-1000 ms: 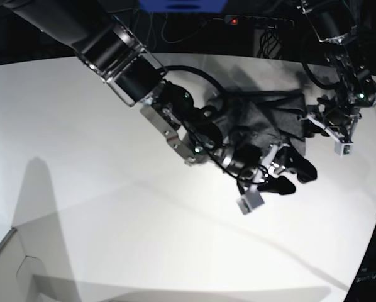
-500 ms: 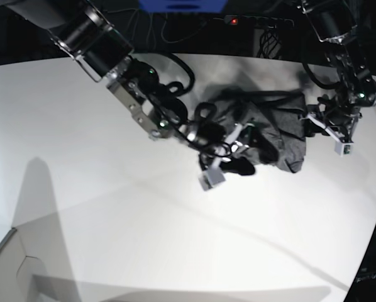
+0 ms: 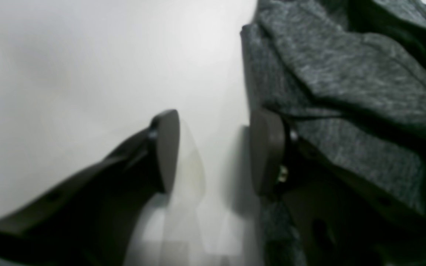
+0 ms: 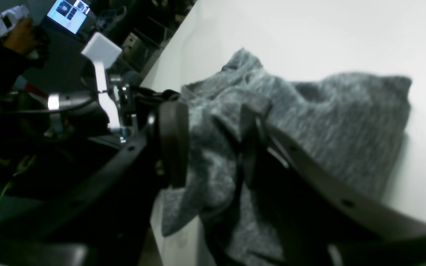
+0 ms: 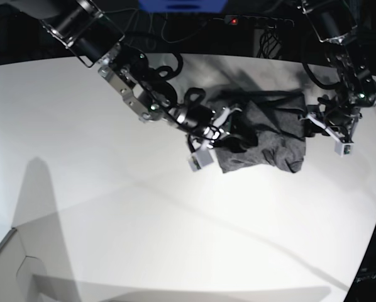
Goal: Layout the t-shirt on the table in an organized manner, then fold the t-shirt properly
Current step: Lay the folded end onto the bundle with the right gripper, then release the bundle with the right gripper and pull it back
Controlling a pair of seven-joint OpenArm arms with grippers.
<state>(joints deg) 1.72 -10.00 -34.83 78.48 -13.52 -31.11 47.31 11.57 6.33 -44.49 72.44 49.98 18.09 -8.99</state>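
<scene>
The dark heather-grey t-shirt (image 5: 273, 135) lies crumpled at the back right of the white table (image 5: 112, 189). My right gripper (image 5: 233, 135) hovers above the shirt's left part. In the right wrist view the gripper (image 4: 213, 144) has its jaws part open with nothing between them, and the t-shirt (image 4: 327, 122) lies beyond. My left gripper (image 5: 314, 124) sits low at the shirt's right edge. In the left wrist view that gripper (image 3: 216, 151) is open over the bare table (image 3: 87, 55), one finger against the t-shirt (image 3: 346, 74), nothing between the jaws.
The table's curved back edge runs just behind the shirt, with a power strip (image 5: 235, 21) and cables in the dark beyond it. The right edge of the table lies close to my left arm. A flat pale panel (image 5: 18, 270) sits at the front left corner.
My right arm has swept from the shirt's front right corner across to its left part, and its jaws have narrowed above the cloth. The shirt's front left has spread a little. The left arm stayed still.
</scene>
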